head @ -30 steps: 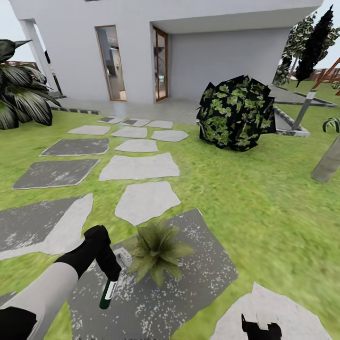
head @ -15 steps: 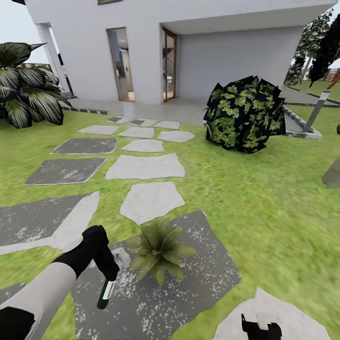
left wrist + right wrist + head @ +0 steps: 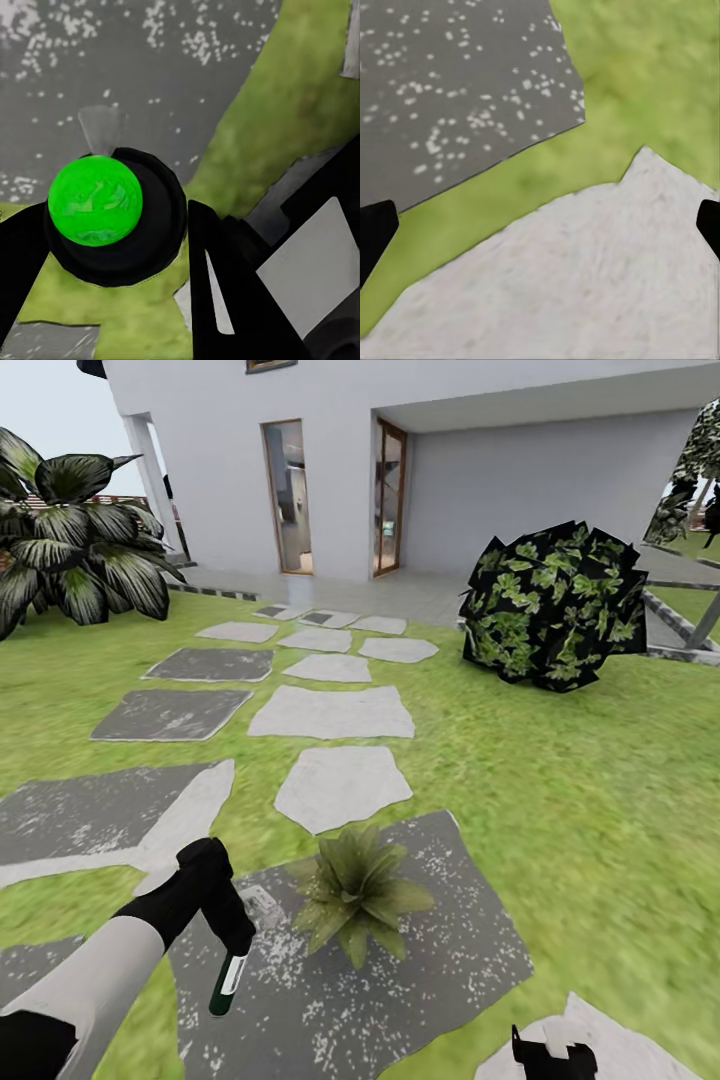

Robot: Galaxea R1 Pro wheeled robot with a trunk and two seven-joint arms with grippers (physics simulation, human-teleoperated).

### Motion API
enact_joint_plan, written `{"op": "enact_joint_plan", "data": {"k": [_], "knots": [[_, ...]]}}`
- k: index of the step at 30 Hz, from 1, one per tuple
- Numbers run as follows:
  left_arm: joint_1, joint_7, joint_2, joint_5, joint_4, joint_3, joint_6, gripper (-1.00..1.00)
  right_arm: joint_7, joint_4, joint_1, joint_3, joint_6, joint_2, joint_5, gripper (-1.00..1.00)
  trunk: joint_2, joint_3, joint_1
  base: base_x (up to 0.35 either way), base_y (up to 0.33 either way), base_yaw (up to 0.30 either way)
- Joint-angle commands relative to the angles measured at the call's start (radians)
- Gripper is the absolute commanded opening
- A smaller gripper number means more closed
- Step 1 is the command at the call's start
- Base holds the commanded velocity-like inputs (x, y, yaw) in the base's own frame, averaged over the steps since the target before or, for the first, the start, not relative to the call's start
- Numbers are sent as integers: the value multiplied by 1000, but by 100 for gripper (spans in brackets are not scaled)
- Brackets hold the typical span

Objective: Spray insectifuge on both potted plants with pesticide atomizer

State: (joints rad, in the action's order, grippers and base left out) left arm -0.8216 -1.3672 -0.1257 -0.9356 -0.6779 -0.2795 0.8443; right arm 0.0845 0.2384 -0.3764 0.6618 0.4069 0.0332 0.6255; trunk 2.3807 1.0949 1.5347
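My left gripper (image 3: 236,938) is shut on the pesticide atomizer (image 3: 226,982), a slim dark-green bottle with a white label. It is held just above the dark speckled paving slab (image 3: 440,960), its base pointing down and its pale grey spray head (image 3: 262,908) towards a potted plant. In the left wrist view the bottle's black top, with a round green button on it, sits between the black fingers (image 3: 225,285). The potted plant (image 3: 358,890), a low olive-green rosette, stands on that slab just right of the atomizer. My right gripper (image 3: 553,1053) is low at the bottom edge, open (image 3: 540,229) over a pale stone.
Stepping stones (image 3: 340,785) lead across the lawn (image 3: 560,800) to a white house (image 3: 520,470) with open doors. A big round dark bush (image 3: 555,605) stands at the right, and a large broad-leaved plant (image 3: 75,560) at the far left. A grey post (image 3: 705,622) leans at the right edge.
The whole picture has slid to the right, so the camera has turned left. The left gripper keeps its hold on the atomizer beside the plant; the right gripper looks unchanged.
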Motion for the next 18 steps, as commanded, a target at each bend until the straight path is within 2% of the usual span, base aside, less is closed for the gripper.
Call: {"op": "enact_joint_plan", "data": {"k": [1,10,14,16,18], "knots": [[0,-9,0,-6,-2,-3,10,-100,4,-1,-1,6,4,0,11,100,0,1,0,215,-163,3],[1,-7,0,-6,3,-8,10,-100,4,-1,-1,7,4,1,11,100,0,1,0,219,-193,1],[3,-5,0,-6,10,-10,10,-100,4,-1,-1,7,4,1,11,100,0,1,0,74,-109,0],[13,-1,-1,-6,14,-10,8,-100,4,-1,-1,7,4,1,11,100,0,1,0,10,-16,0],[65,11,-4,-5,15,-9,6,-100,4,-1,-1,7,4,0,11,100,0,1,0,2,-3,0]]}}
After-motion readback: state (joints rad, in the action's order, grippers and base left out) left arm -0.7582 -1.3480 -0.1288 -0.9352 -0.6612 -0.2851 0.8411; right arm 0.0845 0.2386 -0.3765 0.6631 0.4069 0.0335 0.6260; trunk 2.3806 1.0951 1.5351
